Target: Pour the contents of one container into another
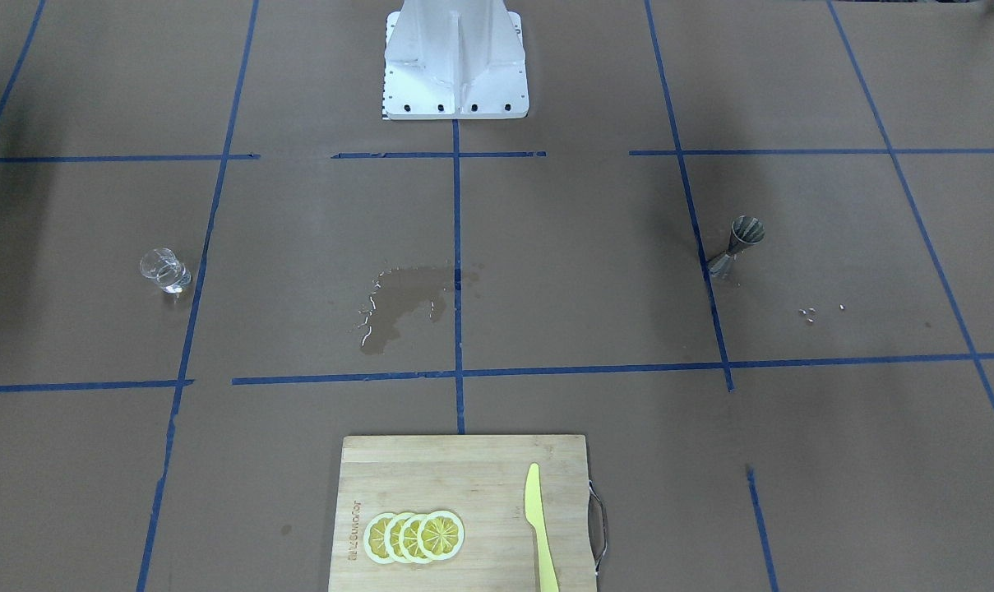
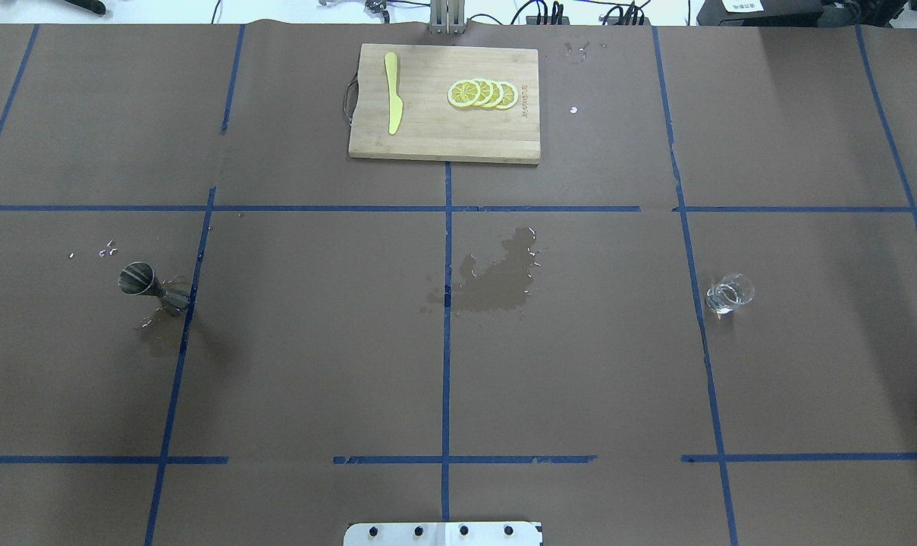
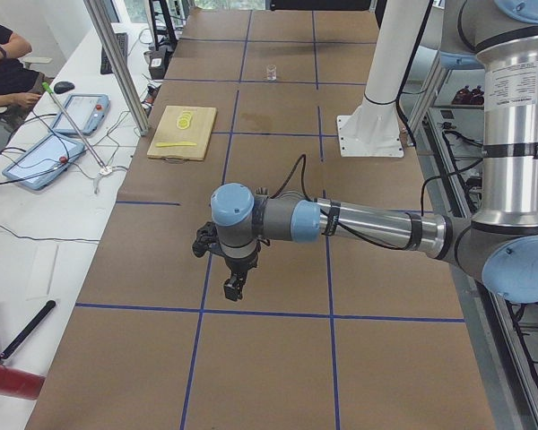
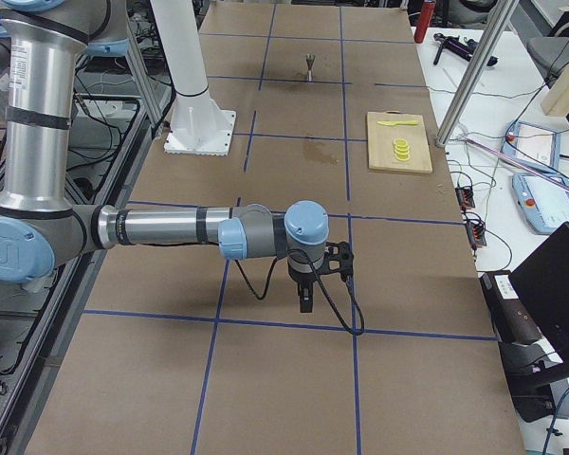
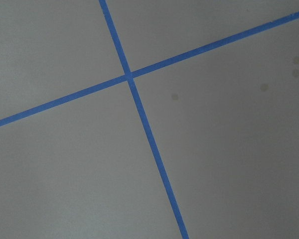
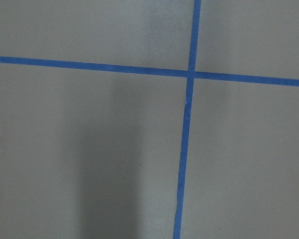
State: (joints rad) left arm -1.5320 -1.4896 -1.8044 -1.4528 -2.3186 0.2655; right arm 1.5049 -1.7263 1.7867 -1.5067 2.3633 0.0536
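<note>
Front-facing: the glass cup stands on the robot's right side of the desk. The jigger is well apart on its left side, with a puddle between them near the centre tape. At the far edge is a cutting board with lemon slices and a yellow knife. No arm in frame.

Overhead: same layout. There's a damp patch round the jigger's foot and droplets just beyond it. Can't tell how much is in the cup.

Exterior left: the left gripper hangs pointing down over bare desk at the left end, and I see nothing in it. Can't tell how wide it stands from here. The cup is tiny at the far end.

Exterior right: the right gripper mirrors it at the right end, apparently empty, opening likewise can't tell. The jigger stands upright far off. The cup doesn't show here.

Wrist cams: both show only paper and crossing blue tape.

My read is the pour hasn't started and the first step is reaching for the cup.
- Bring the right gripper in from the side.
- Grip the wall low and keep the lip clear of the fingers and aimed at the jigger.
- The glass is probably slick, so close firmly and lift straight.
- The jigger looks tippy with a small mouth, so steady its waist with the left gripper.
- Set the lip just over the rim and tilt slowly.
</note>
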